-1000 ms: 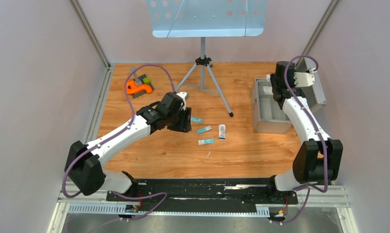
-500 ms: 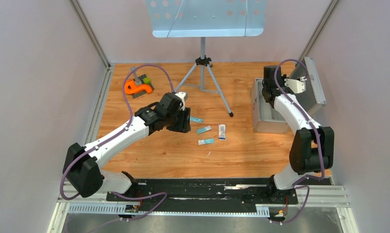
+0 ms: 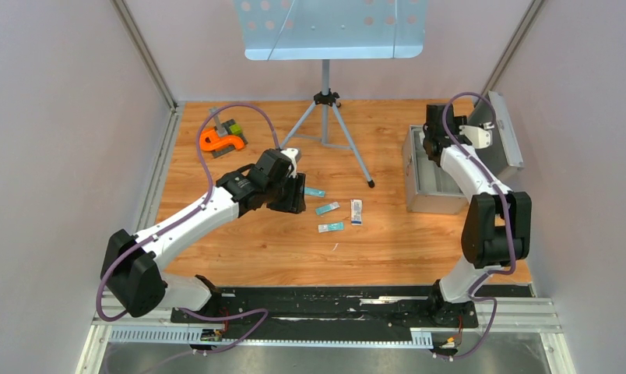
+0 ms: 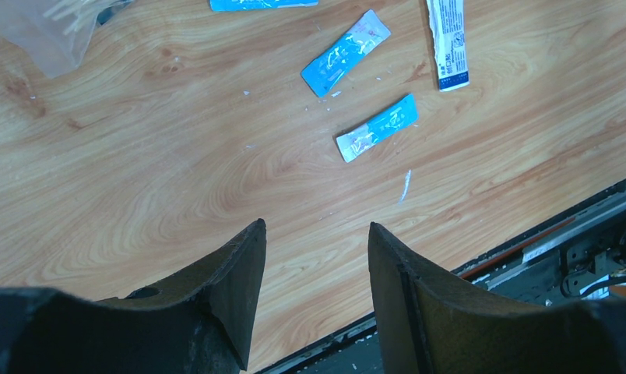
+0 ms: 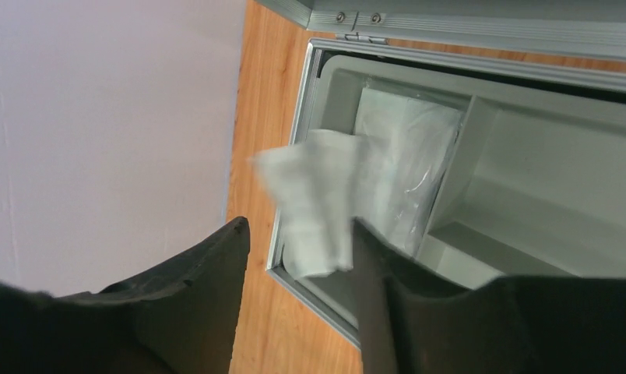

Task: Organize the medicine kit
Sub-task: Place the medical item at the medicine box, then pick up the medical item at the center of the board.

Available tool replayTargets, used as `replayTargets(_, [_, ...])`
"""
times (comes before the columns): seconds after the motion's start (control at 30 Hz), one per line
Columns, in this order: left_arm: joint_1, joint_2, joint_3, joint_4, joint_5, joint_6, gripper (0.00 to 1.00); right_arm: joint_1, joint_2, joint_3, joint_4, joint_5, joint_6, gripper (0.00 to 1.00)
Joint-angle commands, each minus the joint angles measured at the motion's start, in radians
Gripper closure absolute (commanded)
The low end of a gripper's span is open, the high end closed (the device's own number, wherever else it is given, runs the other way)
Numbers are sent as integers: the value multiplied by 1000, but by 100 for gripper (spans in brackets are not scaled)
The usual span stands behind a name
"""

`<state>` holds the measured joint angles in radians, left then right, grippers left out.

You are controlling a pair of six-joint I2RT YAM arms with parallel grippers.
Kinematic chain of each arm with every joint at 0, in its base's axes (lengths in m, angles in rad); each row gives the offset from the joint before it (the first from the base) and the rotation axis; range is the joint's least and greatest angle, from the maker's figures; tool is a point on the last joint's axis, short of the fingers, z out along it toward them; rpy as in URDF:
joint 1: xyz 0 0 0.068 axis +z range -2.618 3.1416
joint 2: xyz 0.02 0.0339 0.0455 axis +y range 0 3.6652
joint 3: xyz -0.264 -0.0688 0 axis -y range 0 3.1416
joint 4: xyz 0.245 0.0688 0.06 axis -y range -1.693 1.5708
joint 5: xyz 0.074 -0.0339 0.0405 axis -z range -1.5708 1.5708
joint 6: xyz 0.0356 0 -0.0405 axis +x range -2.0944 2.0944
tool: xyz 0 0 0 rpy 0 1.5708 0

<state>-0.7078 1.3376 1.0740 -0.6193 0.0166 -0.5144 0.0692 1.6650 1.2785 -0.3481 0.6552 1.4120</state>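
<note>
While the right gripper [image 5: 298,226] hangs over the open medicine kit [image 3: 430,204] at the table's [image 3: 294,249] right edge, its jaws stand apart with a blurred white packet [image 5: 310,202] between them, above the kit's end compartment; I cannot tell whether either finger touches it. A clear bag [image 5: 411,148] lies in that compartment. The left gripper [image 4: 316,230] is spread and empty above mid-table, near three blue sachets [image 4: 345,53] and a white strip [image 4: 448,43].
</note>
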Motion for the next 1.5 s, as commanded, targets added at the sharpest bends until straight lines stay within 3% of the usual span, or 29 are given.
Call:
replayTargets(0.0, [2, -31, 8, 5, -14, 9, 41, -11, 29, 67, 11, -13, -30, 45])
replayTargets(0.3, [2, -23, 19, 3, -14, 13, 41, -8, -40, 49, 15, -79, -86, 42])
replayTargets(0.57, [1, -18, 27, 4, -27, 17, 41, 67, -193, -39, 122, -238, -443, 43])
replayTargets(0.77, [23, -37, 23, -12, -70, 8, 41, 222, -322, -185, 152, -386, -728, 43])
replayTargets(0.93, [75, -64, 6, -26, -88, -12, 41, 389, -395, -351, 99, -389, -752, 42])
replayTargets(1.13, [105, -100, -16, -16, -102, -39, 40, 511, -346, -440, 20, -400, -703, 41])
replayTargets(1.47, [108, -102, -27, -8, -85, -59, 40, 579, -18, -288, -87, -478, -796, 42])
